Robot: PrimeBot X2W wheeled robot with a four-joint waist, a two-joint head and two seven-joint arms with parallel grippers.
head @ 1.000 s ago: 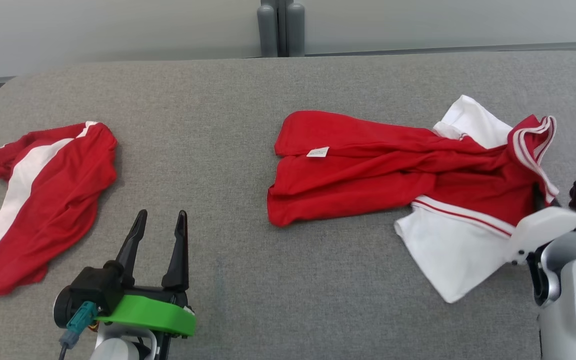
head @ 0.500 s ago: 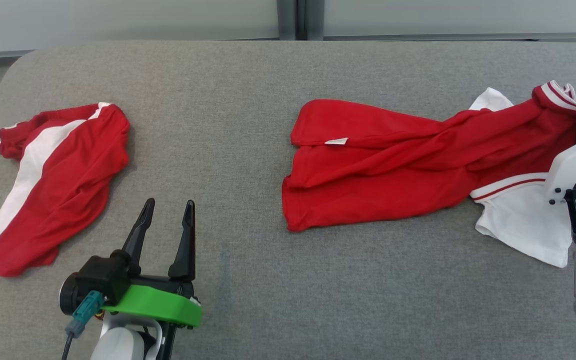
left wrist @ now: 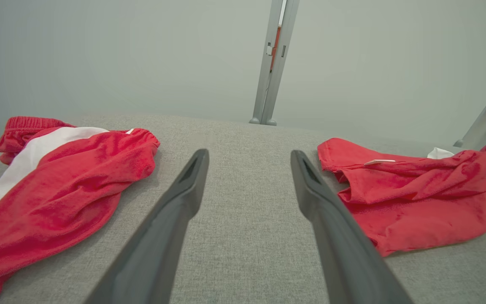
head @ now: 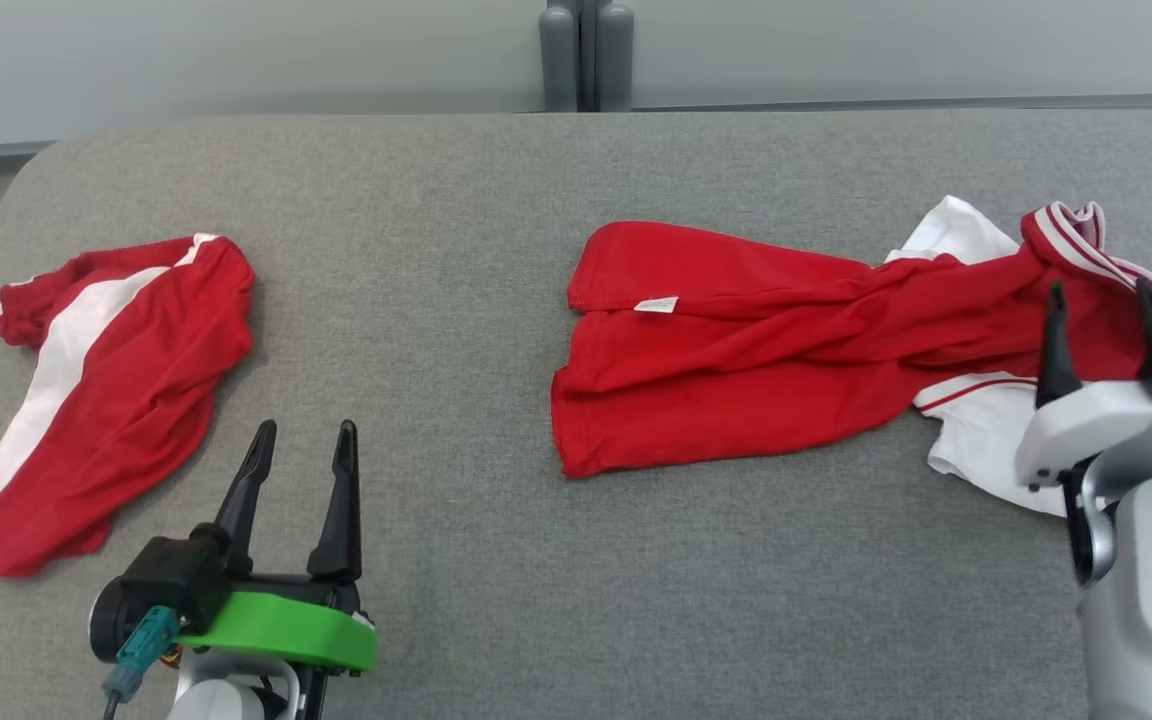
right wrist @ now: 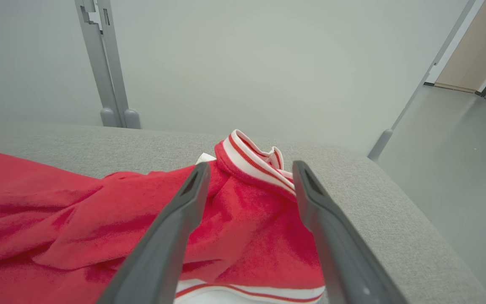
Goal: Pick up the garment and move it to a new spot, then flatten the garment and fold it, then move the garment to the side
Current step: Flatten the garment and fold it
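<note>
The grey worktop (head: 496,600) has rounded far corners and carries two pieces of clothing. The shirt (head: 766,350), red with white sleeves, lies crumpled and drawn out across the right half, its hem toward the middle and its neck end close to the right edge. One white sleeve (head: 976,445) spreads toward the near edge, partly under the right forearm. The shorts (head: 106,390), red with a white stripe, lie rumpled by the left edge, well apart from the shirt. The right gripper (head: 1100,292) is over the shirt's neck end with its jaws wide and nothing held. In the right wrist view red cloth shows between its fingers (right wrist: 175,228); whether their tips touch the cloth cannot be told. The left gripper (head: 304,432) is over bare worktop by the near edge, between the shorts and the shirt and nearer the shorts, its jaws wide and empty. The collar (head: 1076,235), striped red and white, stands up slightly just beyond the right gripper. A small white label (head: 656,304) sits on the shirt near its hem.
</note>
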